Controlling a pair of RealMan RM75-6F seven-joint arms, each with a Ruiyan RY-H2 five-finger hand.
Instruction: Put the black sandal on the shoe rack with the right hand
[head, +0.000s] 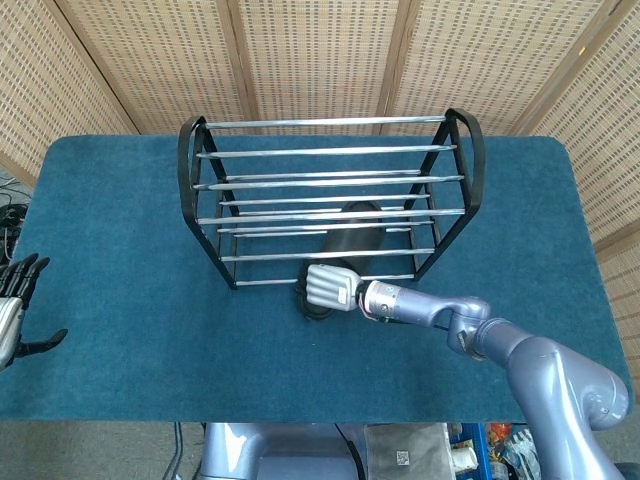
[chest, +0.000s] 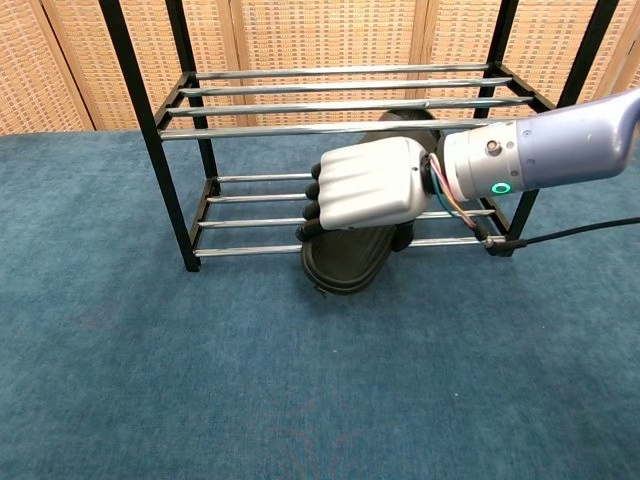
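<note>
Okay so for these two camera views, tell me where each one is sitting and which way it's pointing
Head view: high up, looking steeply down on the blue table, the shoe rack and wicker screen; shows the right arm, the right robot hand gripping the black sandal, and the left robot hand at the left edge.
Chest view: low, facing forward into the shoe rack; only the right robot hand and forearm show.
Shared: rack, table, and right robot hand on the sandal.
</note>
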